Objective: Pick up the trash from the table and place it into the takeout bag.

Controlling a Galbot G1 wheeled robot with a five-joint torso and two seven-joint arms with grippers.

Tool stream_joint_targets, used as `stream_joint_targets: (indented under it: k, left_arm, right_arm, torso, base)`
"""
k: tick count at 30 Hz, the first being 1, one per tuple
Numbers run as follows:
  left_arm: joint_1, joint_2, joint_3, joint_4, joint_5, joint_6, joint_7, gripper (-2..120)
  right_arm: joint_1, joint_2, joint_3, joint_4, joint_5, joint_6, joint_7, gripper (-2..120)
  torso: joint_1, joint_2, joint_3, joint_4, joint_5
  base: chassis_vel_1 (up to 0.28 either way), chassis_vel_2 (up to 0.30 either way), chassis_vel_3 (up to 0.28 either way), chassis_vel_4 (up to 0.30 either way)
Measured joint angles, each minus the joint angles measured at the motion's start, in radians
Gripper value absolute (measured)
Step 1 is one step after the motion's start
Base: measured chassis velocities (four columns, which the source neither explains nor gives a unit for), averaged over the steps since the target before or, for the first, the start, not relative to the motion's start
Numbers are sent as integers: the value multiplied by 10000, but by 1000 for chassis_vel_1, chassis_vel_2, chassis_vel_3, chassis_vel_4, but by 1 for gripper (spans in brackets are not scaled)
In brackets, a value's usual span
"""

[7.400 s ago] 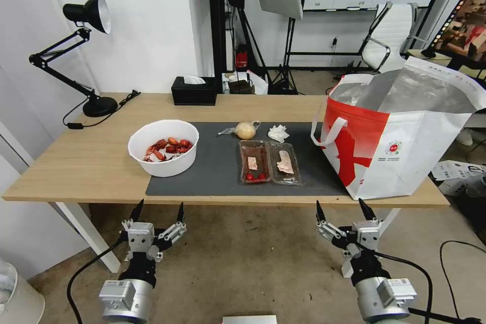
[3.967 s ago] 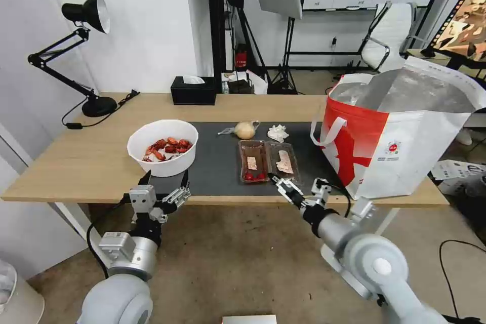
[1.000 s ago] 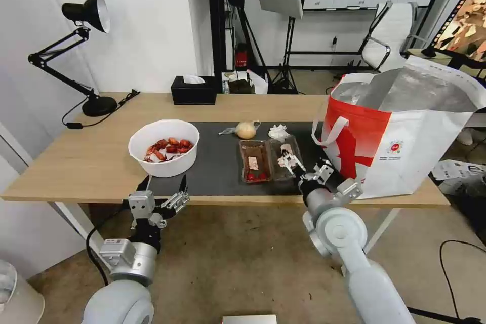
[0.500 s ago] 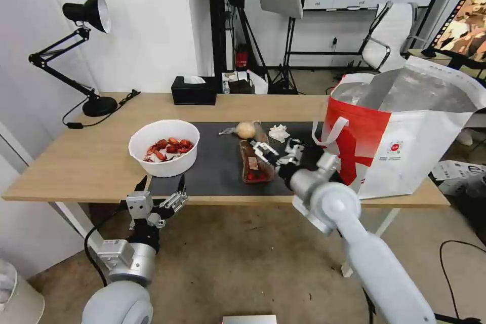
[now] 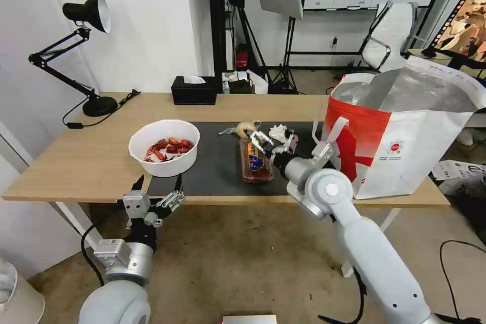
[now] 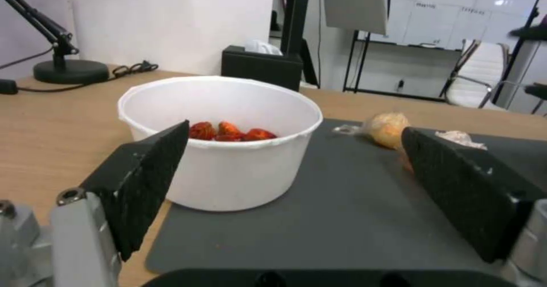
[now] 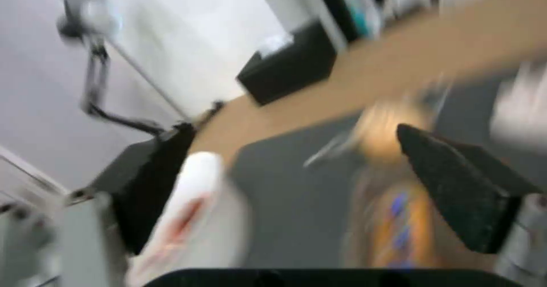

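The clear hinged tray [image 5: 255,162] lies folded shut on the grey mat [image 5: 217,174] of the table [image 5: 76,162]. My right gripper [image 5: 272,140] hovers open just over the tray's far end; in the right wrist view the right gripper [image 7: 292,129] has its fingers wide apart over the blurred tray [image 7: 393,223]. The knotted bag [image 5: 245,128] and crumpled tissue [image 5: 277,131] lie just behind it. The white bowl [image 5: 163,147] of red shells stands at the mat's left end. My left gripper [image 5: 154,200] waits open above the level of the table's front edge, facing the bowl [image 6: 219,137]. The takeout bag [image 5: 405,136] stands open at the right.
A black tissue box [image 5: 193,91] and a black desk lamp [image 5: 86,12] stand at the back of the table. An office chair [image 5: 390,35] and light stands are on the floor behind. Bare wood lies left of the bowl.
My right gripper has swung left and farther in over the mat. The tray's right half has folded over onto its left half. My left gripper has risen slightly.
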Motion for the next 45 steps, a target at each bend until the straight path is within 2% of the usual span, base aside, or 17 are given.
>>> stream_joint_targets:
  k: [2,4,5,7,8,9,11,12,14,21,24,25,28,29,31,37,45]
  left_arm:
    - [-2,6,0,0,-5,0,0,100]
    - [-20,36,2,-4,-39,0,-2,100]
    - [-20,36,2,-4,-39,0,-2,100]
    - [-129,172,34,-15,-277,35,-5,100]
    - [-129,172,34,-15,-277,35,-5,100]
    - [-207,265,53,-18,-439,67,-5,100]
    - [-406,599,124,-233,-1813,648,-38,100]
    - [-406,599,124,-233,-1813,648,-38,100]
    - [-587,952,213,-386,-3248,1167,-311,100]
    - [-1355,1440,401,-193,-4566,1321,-420,100]
    - [-1971,1870,708,86,-7079,1322,-177,100]
    - [-1971,1870,708,86,-7079,1322,-177,100]
    - [-2337,2510,840,186,-9276,1306,385,100]
    - [-2337,2510,840,186,-9276,1306,385,100]
    - [-2715,3042,923,357,-10387,1290,633,100]
    - [-4170,3492,1585,1229,-11676,1303,695,100]
    - [-5869,3106,3026,2534,-12006,1353,689,100]
  right_arm:
    - [58,-57,-51,0,-188,17,-87,89]
    - [345,-346,-381,-71,-1422,101,-548,75]
    - [345,-346,-381,-71,-1422,101,-548,75]
    - [980,-1126,-1302,-799,-4683,516,-2316,65]
    - [980,-1126,-1302,-799,-4683,516,-2316,65]
    - [1206,-1439,-1595,-1065,-5775,599,-2992,61]
    - [1902,-2024,-2338,-1838,-7212,653,-4303,49]
    - [1902,-2024,-2338,-1838,-7212,653,-4303,49]
    - [2501,-2180,-2843,-2854,-7965,745,-5620,39]
    - [3375,-1981,-3539,-4220,-8178,398,-6779,18]
    - [3493,-1683,-3682,-4694,-8344,150,-6811,3]
    - [3493,-1683,-3682,-4694,-8344,150,-6811,3]
    - [3576,-1637,-3867,-4797,-8378,76,-6791,0]
    - [3576,-1637,-3867,-4797,-8378,76,-6791,0]
    - [3682,-1604,-4020,-4831,-8378,76,-6788,0]
    - [3789,-1538,-4209,-4856,-8375,82,-6777,0]
    - [3728,-1722,-4057,-4555,-8297,78,-6551,0]
  torso:
    - [0,0,0,0,0]
    - [0,0,0,0,-1]
    - [0,0,0,0,-1]
    - [1,0,1,4,0]
    - [1,0,1,4,0]
    - [1,0,1,2,2]
    - [1,0,1,-1,2]
    - [1,0,1,-1,2]
    - [1,0,1,1,0]
    - [1,-1,1,0,0]
    - [2,0,2,1,-1]
    - [2,0,2,1,-1]
    - [2,0,1,-2,0]
    - [2,0,1,-2,0]
    - [2,0,1,3,-3]
    - [2,0,1,2,-1]
    - [2,0,1,1,-2]
  base:
    - [0,0,0,0]
    - [0,0,0,0]
    - [0,0,0,0]
    - [0,0,0,0]
    - [0,0,0,0]
    - [0,0,0,0]
    - [0,0,0,0]
    - [0,0,0,0]
    - [0,0,0,0]
    - [0,0,0,0]
    - [0,0,0,0]
    - [0,0,0,0]
    - [0,0,0,0]
    - [0,0,0,0]
    - [0,0,0,0]
    - [0,0,0,0]
    - [0,0,0,0]
